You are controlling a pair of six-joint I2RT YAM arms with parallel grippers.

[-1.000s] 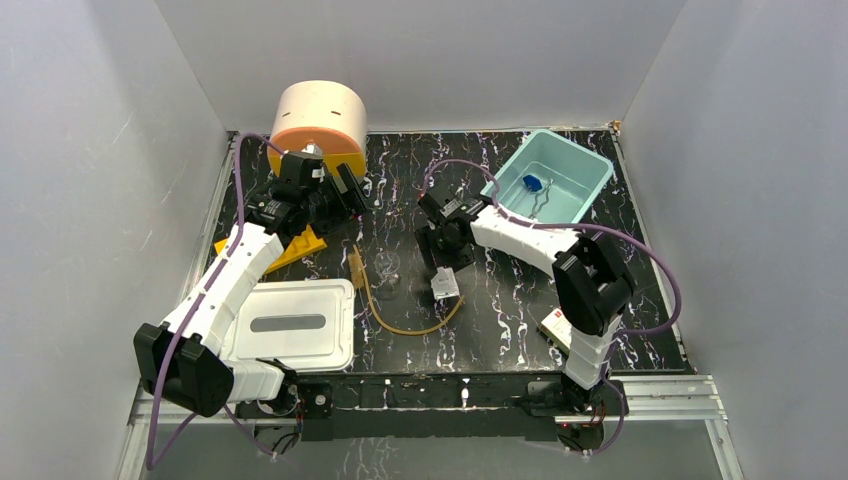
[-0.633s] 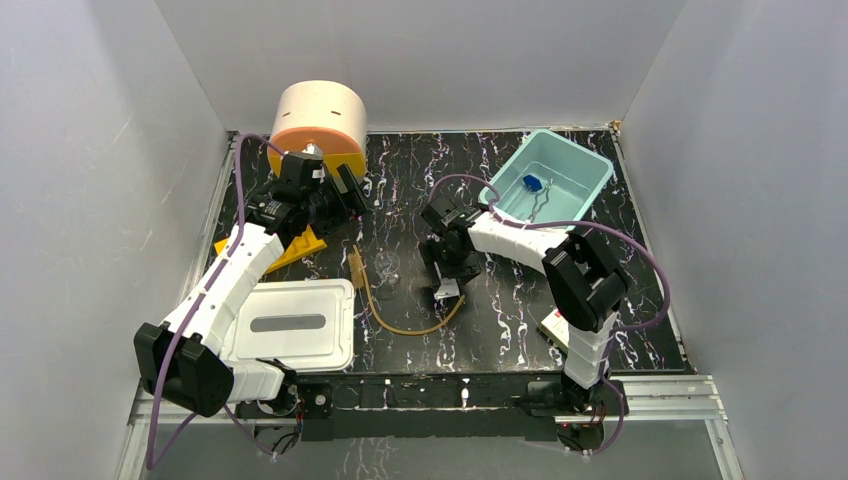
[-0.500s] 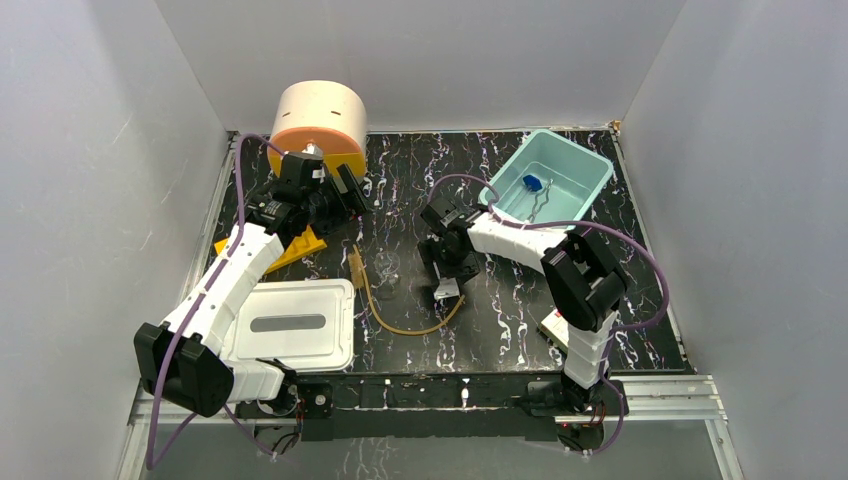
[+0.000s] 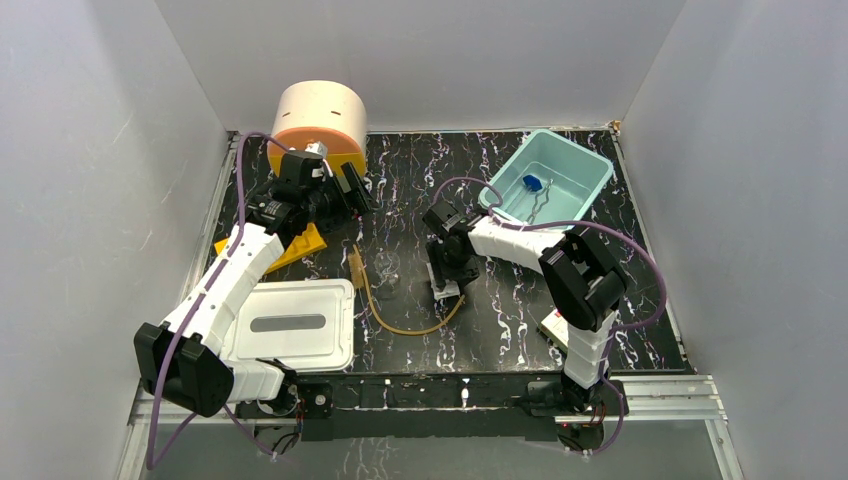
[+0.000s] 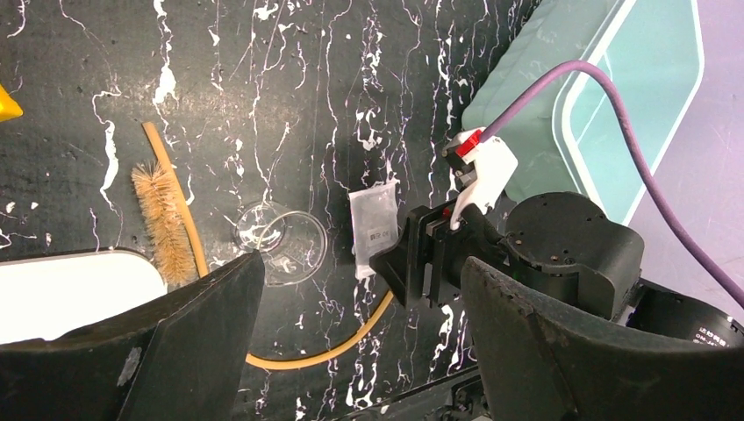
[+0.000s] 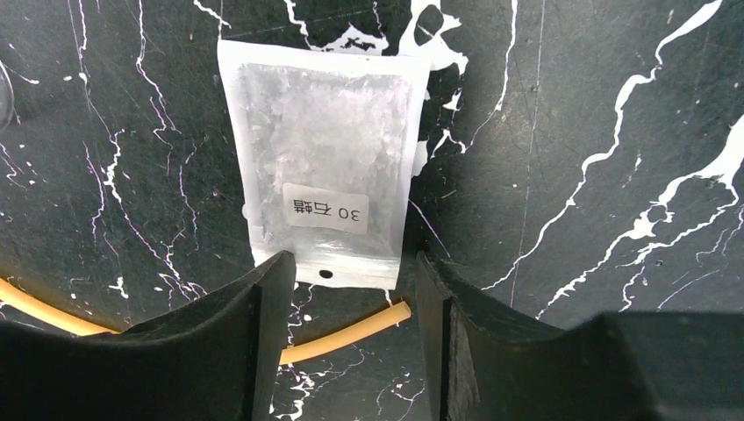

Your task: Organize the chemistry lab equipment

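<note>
The clear packet of white crystals lies flat on the black marbled table. My right gripper is open just over it, and the packet's lower edge and the end of the amber hose lie between its fingers. From above, the right gripper covers the packet. The hose curves past the tiny glass flask and a bristle brush. My left gripper hangs open and empty near the orange-yellow rack. A blue-tipped piece and a wire clamp lie in the teal bin.
A cream and orange cylinder stands at the back left. A white lidded tray sits at the front left, and a small box lies by the right arm's base. Grey walls close in the table on three sides.
My right gripper has moved toward the near edge and down over the packet, and its jaws have narrowed slightly. The left gripper has stayed almost still.
</note>
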